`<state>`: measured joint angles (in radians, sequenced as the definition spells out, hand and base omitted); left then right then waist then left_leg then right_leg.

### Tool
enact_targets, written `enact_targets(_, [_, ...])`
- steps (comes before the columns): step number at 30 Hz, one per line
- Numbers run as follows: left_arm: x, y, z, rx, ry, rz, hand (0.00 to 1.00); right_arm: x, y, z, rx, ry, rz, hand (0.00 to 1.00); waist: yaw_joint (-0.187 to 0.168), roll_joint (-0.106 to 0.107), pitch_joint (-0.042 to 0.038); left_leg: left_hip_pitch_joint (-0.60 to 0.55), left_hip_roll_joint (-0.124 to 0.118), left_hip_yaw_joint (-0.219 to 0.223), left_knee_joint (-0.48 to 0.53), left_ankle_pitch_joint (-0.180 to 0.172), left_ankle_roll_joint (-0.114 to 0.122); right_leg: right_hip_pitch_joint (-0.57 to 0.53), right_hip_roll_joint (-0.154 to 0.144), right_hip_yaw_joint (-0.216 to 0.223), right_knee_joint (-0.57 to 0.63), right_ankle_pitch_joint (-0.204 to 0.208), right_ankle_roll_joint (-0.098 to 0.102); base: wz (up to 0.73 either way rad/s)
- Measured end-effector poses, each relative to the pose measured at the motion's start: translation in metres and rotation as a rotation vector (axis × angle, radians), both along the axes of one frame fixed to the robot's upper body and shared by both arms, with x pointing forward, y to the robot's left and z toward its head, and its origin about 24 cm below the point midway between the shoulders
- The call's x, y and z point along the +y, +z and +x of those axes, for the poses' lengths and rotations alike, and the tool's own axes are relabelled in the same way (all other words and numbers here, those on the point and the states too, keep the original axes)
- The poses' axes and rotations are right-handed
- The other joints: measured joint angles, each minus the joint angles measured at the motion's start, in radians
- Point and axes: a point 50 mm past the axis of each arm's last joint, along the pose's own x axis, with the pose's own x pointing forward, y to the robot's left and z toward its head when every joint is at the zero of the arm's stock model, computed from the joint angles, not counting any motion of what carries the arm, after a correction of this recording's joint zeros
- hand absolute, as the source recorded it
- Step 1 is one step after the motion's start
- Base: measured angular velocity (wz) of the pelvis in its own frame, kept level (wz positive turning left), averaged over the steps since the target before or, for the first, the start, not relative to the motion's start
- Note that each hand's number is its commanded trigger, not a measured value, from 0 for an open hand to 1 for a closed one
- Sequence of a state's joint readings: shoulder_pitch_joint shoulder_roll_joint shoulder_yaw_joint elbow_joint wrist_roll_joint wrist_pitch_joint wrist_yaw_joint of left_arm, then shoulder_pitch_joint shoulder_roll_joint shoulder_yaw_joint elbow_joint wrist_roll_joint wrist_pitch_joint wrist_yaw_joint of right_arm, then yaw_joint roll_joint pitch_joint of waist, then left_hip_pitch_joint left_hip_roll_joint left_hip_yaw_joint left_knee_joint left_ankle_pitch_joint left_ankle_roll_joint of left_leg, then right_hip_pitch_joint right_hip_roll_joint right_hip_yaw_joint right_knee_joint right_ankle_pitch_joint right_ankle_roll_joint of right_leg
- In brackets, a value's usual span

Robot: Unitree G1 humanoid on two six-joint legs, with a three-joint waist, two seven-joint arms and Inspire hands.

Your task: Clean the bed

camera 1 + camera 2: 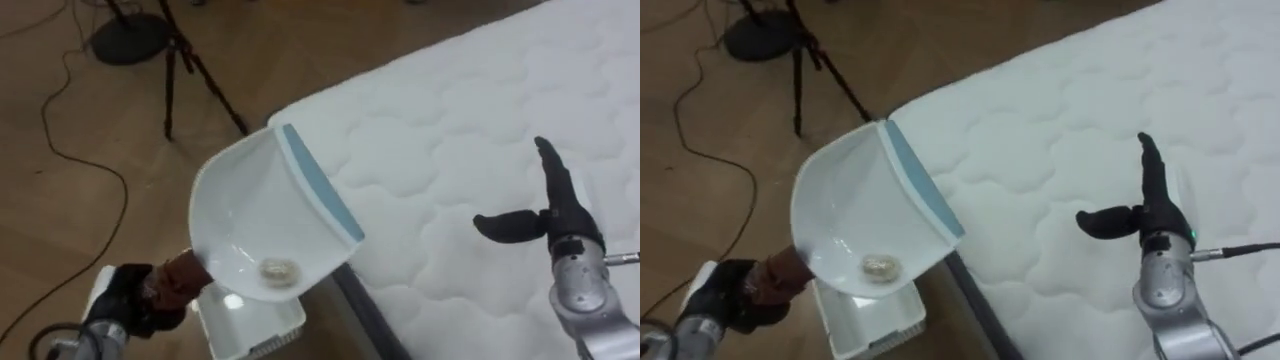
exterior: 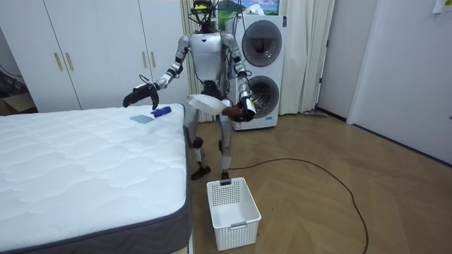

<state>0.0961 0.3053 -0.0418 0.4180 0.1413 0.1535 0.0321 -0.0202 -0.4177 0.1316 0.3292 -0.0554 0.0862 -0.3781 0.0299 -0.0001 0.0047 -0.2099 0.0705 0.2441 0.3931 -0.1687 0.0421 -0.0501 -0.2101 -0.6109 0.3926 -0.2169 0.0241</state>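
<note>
Bed (image 1: 450, 150) with a white, puffy top lies on the robot's right side. The left hand (image 1: 125, 295) has its fingers wrapped tight round the brown handle of a white dustpan (image 1: 260, 215). The dustpan is held up just past the bed's edge, above a white basket (image 1: 255, 325) on the floor. A small pale lump (image 1: 278, 268) sits low in the dustpan; it may be scrunched paper. The right hand (image 1: 555, 215) hangs over the bed with straight fingers and its thumb stuck out, holding nothing.
</note>
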Motion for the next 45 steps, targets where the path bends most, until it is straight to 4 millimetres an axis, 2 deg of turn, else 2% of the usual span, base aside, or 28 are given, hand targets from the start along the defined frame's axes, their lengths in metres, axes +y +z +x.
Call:
enact_targets(1, [-0.001,0.000,0.001,-0.002,-0.004,-0.005,1.00,0.004,-0.003,-0.002,0.009,0.006,0.019,0.00,0.001,-0.014,0.0010,0.000,-0.018,-0.032,0.000,0.002,0.005,0.019,0.010,0.010,0.000,-0.004,0.006,1.07])
enact_targets(2, [-0.001,0.001,0.002,-0.004,-0.007,-0.009,1.00,0.008,-0.005,-0.006,0.012,0.011,0.035,0.00,-0.006,-0.027,0.0010,-0.006,-0.041,-0.090,0.002,0.003,0.006,0.036,0.029,0.059,-0.014,-0.007,0.012,1.15])
enact_targets(3, [-0.002,0.001,0.003,-0.006,-0.012,-0.010,1.00,0.009,-0.006,-0.008,0.013,0.013,0.038,0.00,-0.012,-0.035,0.0002,-0.009,-0.053,-0.117,0.003,0.005,0.010,0.038,0.042,0.106,-0.021,-0.011,0.015,1.35])
enact_targets(4, [-0.003,0.003,0.006,-0.011,-0.017,-0.017,1.00,0.010,-0.006,-0.011,0.012,0.018,0.040,0.00,-0.022,-0.043,-0.0006,-0.017,-0.079,-0.167,0.012,0.008,0.019,0.025,0.071,0.223,-0.028,-0.018,0.018,1.20])
enact_targets(5, [-0.004,0.003,0.007,-0.013,-0.018,-0.022,1.00,0.011,-0.004,-0.011,0.008,0.026,0.034,0.00,-0.019,-0.040,0.0007,-0.029,-0.097,-0.210,0.024,0.001,0.034,0.005,0.086,0.314,-0.007,-0.022,0.014,1.04])
enact_targets(6, [-0.004,0.003,0.007,-0.013,-0.018,-0.022,1.00,0.011,-0.004,-0.010,0.008,0.032,0.031,0.00,-0.015,-0.036,0.0030,-0.031,-0.106,-0.239,0.027,0.000,0.038,-0.014,0.099,0.356,0.010,-0.027,0.011,0.63])
enact_targets(7, [-0.004,0.003,0.007,-0.013,-0.017,-0.021,1.00,0.012,-0.005,-0.010,0.014,0.045,0.024,0.00,0.002,-0.022,0.0076,-0.032,-0.114,-0.290,0.028,0.002,0.041,-0.059,0.136,0.423,0.018,-0.030,0.002,0.63])
enact_targets(8, [-0.003,0.003,0.007,-0.013,-0.018,-0.017,1.00,0.013,-0.006,-0.011,0.020,0.051,0.027,0.00,0.000,-0.013,0.0120,-0.031,-0.122,-0.329,0.028,0.009,0.043,-0.103,0.164,0.459,0.007,-0.025,-0.003,0.72])
enact_targets(9, [-0.003,0.003,0.007,-0.013,-0.019,-0.017,1.00,0.013,-0.007,-0.011,0.025,0.049,0.029,0.00,-0.002,-0.012,0.0127,-0.030,-0.125,-0.339,0.029,0.010,0.042,-0.121,0.173,0.475,-0.010,-0.014,-0.009,0.90])
enact_targets(10, [-0.003,0.002,0.006,-0.007,-0.020,-0.019,1.00,0.013,-0.008,-0.013,0.031,0.048,0.030,0.00,-0.003,-0.011,0.0133,-0.027,-0.139,-0.362,0.041,0.007,0.042,-0.151,0.180,0.498,-0.033,0.025,-0.010,0.93])
enact_targets(11, [-0.004,0.000,0.005,0.005,-0.025,-0.025,1.00,0.013,-0.009,-0.014,0.035,0.046,0.030,0.00,-0.009,-0.010,0.0126,-0.033,-0.153,-0.377,0.068,-0.001,0.031,-0.158,0.176,0.508,-0.028,0.047,-0.009,0.90])
enact_targets(12, [-0.004,-0.001,0.004,0.011,-0.028,-0.029,1.00,0.013,-0.010,-0.015,0.041,0.044,0.030,0.00,-0.009,-0.007,0.0093,-0.042,-0.153,-0.368,0.082,-0.008,0.029,-0.156,0.174,0.499,-0.027,0.057,-0.010,0.80])
enact_targets(13, [-0.005,-0.001,0.004,0.014,-0.035,-0.034,1.00,0.012,-0.011,-0.016,0.045,0.041,0.029,0.00,-0.011,-0.004,0.0041,-0.049,-0.138,-0.329,0.094,-0.021,0.027,-0.154,0.166,0.475,-0.021,0.075,-0.013,0.52])
enact_targets(14, [-0.005,-0.002,0.004,0.019,-0.036,-0.037,1.00,0.012,-0.012,-0.016,0.048,0.041,0.029,0.00,0.003,-0.002,0.0051,-0.048,-0.128,-0.303,0.094,-0.029,0.026,-0.155,0.161,0.470,-0.010,0.077,-0.013,0.41])
enact_targets(17, [-0.004,-0.012,-0.003,0.068,-0.030,-0.037,1.00,0.011,-0.019,-0.019,0.088,0.049,0.035,0.00,0.027,0.007,0.0060,-0.048,-0.132,-0.324,0.091,-0.041,0.024,-0.144,0.161,0.457,-0.011,0.063,-0.015,0.17])
enact_targets(21, [-0.002,-0.019,-0.010,0.112,-0.022,-0.032,1.00,0.013,-0.024,-0.021,0.136,0.082,0.057,0.00,0.028,-0.002,0.0069,-0.050,-0.137,-0.336,0.093,-0.050,0.030,-0.140,0.158,0.435,0.008,0.044,-0.021,0.19])
enact_targets(24, [-0.002,-0.019,-0.010,0.114,-0.020,-0.034,1.00,0.015,-0.025,-0.022,0.157,0.113,0.074,0.00,0.024,-0.005,0.0067,-0.058,-0.135,-0.348,0.128,-0.081,0.027,-0.143,0.160,0.421,0.034,0.014,-0.024,0.15])
enact_targets(26, [-0.003,-0.021,-0.012,0.122,-0.015,-0.035,1.00,0.015,-0.026,-0.022,0.165,0.124,0.080,0.00,0.026,-0.007,0.0068,-0.058,-0.138,-0.355,0.169,-0.117,0.024,-0.150,0.160,0.424,0.093,-0.030,-0.025,0.09])
enact_targets(29, [-0.002,-0.021,-0.012,0.118,-0.003,-0.028,1.00,0.016,-0.028,-0.024,0.178,0.134,0.087,0.00,0.028,-0.013,0.0068,-0.064,-0.138,-0.361,0.197,-0.143,0.014,-0.160,0.159,0.425,0.141,-0.072,-0.034,0.10])
enact_targets(33, [-0.001,-0.022,-0.013,0.121,0.004,-0.019,1.00,0.015,-0.032,-0.029,0.199,0.131,0.090,0.00,0.018,-0.012,0.0069,-0.074,-0.126,-0.346,0.194,-0.149,0.003,-0.161,0.156,0.413,0.142,-0.090,-0.049,0.15])
enact_targets(34, [0.000,-0.022,-0.013,0.119,0.004,-0.010,1.00,0.014,-0.034,-0.033,0.211,0.127,0.089,0.00,0.007,-0.012,0.0069,-0.077,-0.118,-0.325,0.190,-0.149,0.002,-0.162,0.157,0.411,0.142,-0.095,-0.052,0.35])
enact_targets(36, [0.001,-0.022,-0.013,0.120,0.007,0.000,1.00,0.012,-0.038,-0.037,0.228,0.120,0.087,0.00,-0.001,-0.011,0.0069,-0.077,-0.115,-0.313,0.181,-0.148,0.000,-0.168,0.155,0.412,0.142,-0.103,-0.055,0.19])
enact_targets(39, [0.004,-0.019,-0.006,0.111,-0.006,0.024,1.00,0.007,-0.048,-0.043,0.272,0.091,0.082,0.00,-0.007,0.006,0.0070,-0.089,-0.108,-0.298,0.180,-0.147,-0.001,-0.177,0.155,0.404,0.142,-0.103,-0.057,0.05])
enact_targets(40, [0.008,-0.018,-0.001,0.114,-0.006,0.041,1.00,0.005,-0.052,-0.046,0.292,0.081,0.084,0.00,-0.012,0.015,0.0108,-0.096,-0.108,-0.296,0.179,-0.147,-0.001,-0.181,0.153,0.401,0.143,-0.104,-0.057,0.13])
enact_targets(42, [0.017,-0.013,0.009,0.121,-0.018,0.088,1.00,0.006,-0.055,-0.050,0.301,0.078,0.088,0.00,-0.028,0.032,0.0108,-0.120,-0.102,-0.277,0.178,-0.147,-0.001,-0.198,0.147,0.386,0.143,-0.104,-0.058,0.17])
enact_targets(43, [0.026,-0.010,0.016,0.137,-0.028,0.122,1.00,0.007,-0.057,-0.052,0.308,0.076,0.092,0.00,-0.029,0.042,0.0104,-0.130,-0.097,-0.259,0.179,-0.143,0.001,-0.212,0.146,0.387,0.147,-0.104,-0.058,0.00])
enact_targets(45, [0.038,-0.006,0.024,0.159,-0.021,0.170,1.00,0.006,-0.058,-0.053,0.314,0.074,0.093,0.00,-0.037,0.057,0.0131,-0.139,-0.101,-0.252,0.180,-0.142,0.004,-0.231,0.138,0.392,0.167,-0.105,-0.056,-0.03])
